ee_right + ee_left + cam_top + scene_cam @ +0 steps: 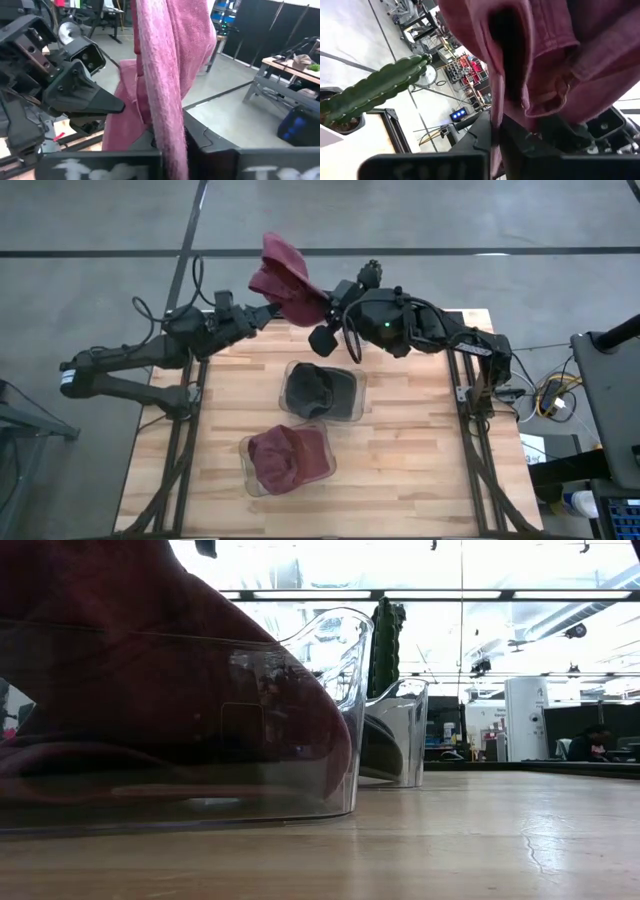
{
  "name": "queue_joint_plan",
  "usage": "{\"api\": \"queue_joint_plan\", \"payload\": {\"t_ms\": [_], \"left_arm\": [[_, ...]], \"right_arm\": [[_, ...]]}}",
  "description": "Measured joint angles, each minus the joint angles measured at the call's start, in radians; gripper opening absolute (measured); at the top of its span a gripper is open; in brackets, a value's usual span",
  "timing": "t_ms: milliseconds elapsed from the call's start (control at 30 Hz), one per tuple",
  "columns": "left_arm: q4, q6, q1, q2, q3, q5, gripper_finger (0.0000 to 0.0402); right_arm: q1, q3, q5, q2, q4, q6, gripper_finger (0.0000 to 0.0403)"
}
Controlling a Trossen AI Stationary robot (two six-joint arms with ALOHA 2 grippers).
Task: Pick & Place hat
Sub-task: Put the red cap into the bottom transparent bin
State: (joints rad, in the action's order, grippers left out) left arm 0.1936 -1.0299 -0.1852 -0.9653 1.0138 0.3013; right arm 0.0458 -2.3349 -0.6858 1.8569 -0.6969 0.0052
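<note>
A maroon hat [285, 275] is held up over the table's far edge between my two grippers, standing above them. My left gripper [272, 311] reaches it from the left and my right gripper [322, 308] from the right; both are shut on it. In the left wrist view the hat [555, 60] fills the upper middle and right of the frame above the fingers. The right wrist view shows it [165, 65] as a tall band of cloth, with my left gripper [107, 105] just behind it. My left gripper pinches a thin edge of the maroon hat [495, 142] between its two fingers, coming level from the table's left. The hat is lifted clear and bunches in folds above the fingers. My right gripper pinches a narrow fold of the hat [169, 135] between its two fingers, coming from the table's right. The cloth stands up from the fingers, clear of the table.
Two clear plastic bins stand mid-table: one [355, 408] holds a dark hat [312, 388], the nearer one [325, 442] holds another maroon hat [285, 460]. In the low view the nearer bin [350, 690] fills the left, the other bin [400, 735] behind it. Bare wood lies at the right [420, 450].
</note>
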Motion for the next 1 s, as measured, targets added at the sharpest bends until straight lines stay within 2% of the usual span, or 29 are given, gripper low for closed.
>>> {"api": "queue_joint_plan", "payload": {"t_ms": [133,367,467,600,733,900,1000], "left_arm": [[0.025,0.096,-0.001,0.002,0.001,-0.009,0.0064],[0.003,0.249,-0.001,0.019,0.0,-0.032,0.0154],[-0.078,0.273,-0.001,0.033,-0.001,-0.115,0.0177],[-0.18,0.306,0.001,0.05,-0.002,-0.21,0.0184],[-0.214,0.349,0.0,0.082,-0.002,-0.244,0.0185],[-0.201,0.368,0.0,0.159,-0.002,-0.258,0.0185],[-0.202,0.367,0.0,0.206,0.005,-0.258,0.0186]], "right_arm": [[0.008,0.001,0.028,-0.014,-0.025,-0.001,0.0011],[-0.017,0.001,0.012,-0.065,-0.034,-0.005,0.001],[-0.034,0.001,0.008,-0.092,-0.033,-0.005,0.001],[-0.07,0.001,0.042,-0.136,-0.045,0.02,0.0009],[-0.117,0.0,0.187,-0.176,-0.176,0.17,0.0009],[-0.16,0.001,0.455,-0.195,-0.4,0.339,0.0011],[-0.163,0.001,0.612,-0.187,-0.464,0.395,0.0011]]}}
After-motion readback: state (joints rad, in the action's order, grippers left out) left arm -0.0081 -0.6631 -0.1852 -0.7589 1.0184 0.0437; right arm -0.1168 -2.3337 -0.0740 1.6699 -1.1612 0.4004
